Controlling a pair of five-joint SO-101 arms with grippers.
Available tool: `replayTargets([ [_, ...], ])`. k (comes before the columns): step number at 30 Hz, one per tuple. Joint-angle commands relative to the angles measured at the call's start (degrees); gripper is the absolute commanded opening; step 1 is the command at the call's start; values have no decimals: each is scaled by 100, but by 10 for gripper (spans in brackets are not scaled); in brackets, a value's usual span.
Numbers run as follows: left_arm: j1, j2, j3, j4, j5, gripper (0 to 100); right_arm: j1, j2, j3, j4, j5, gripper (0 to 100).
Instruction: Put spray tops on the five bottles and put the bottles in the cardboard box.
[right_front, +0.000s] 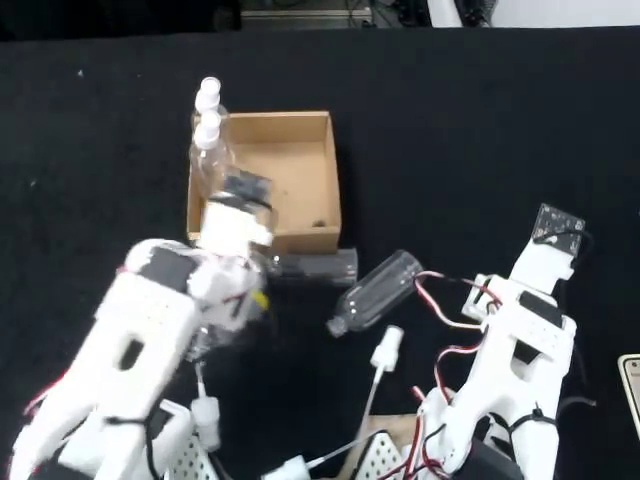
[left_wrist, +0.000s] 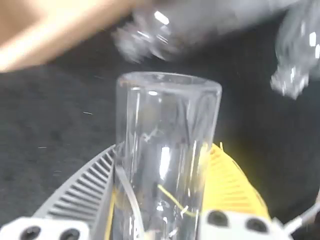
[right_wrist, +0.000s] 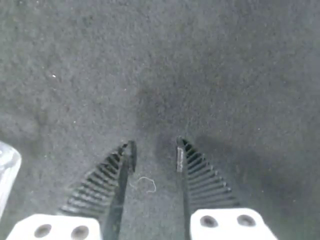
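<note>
black table cloth (right_front: 480, 130), pale wall strip (right_front: 560, 12)

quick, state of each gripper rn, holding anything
Left gripper: closed on a clear bottle.
Right gripper: open, holding nothing, above the black table.

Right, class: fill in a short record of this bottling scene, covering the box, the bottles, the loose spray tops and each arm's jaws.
cardboard box: open, on the black table
capped bottles: two, upright at the box's left side
lying bottles: two on the table before the box; the farther one has no top
loose spray tops: three on the table, the others here and here
left jaws: shut on the held bottle
right jaws: open, empty, over the table
</note>
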Motion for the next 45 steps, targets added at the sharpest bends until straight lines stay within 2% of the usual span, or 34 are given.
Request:
replayTargets([
  [1,-1226,-1081,-295,211,-18,166,97,-57,-40,-149,44,105],
  [5,-2290,-1705,-321,615,-18,166,97,-57,-40,-158,44,105],
  [8,-3169,-1925,-119,545,-9,166,97,-57,-40,-158,44,106],
  [11,-4198,-1925,242,-53,79,166,97,-57,-40,-158,44,106],
  [17,-6000,-1925,1323,-1714,1143,170,-211,-57,-22,-132,44,106],
  [24,-8048,-1925,2624,-3042,1240,172,-220,-57,40,-149,53,106],
  [28,-8374,-1916,2826,-3270,1196,178,-237,-57,48,-149,53,106],
  [33,-8321,-1916,2642,-3481,1354,296,-237,-57,57,-149,53,106],
  [40,-8330,-1908,2519,-4607,1495,302,-237,-57,57,-149,53,106],
  [43,-8330,-1908,2484,-4475,1011,302,-237,-57,57,-149,53,106],
  [45,-8330,-1916,2387,-3982,413,302,-237,-57,57,-149,53,106],
])
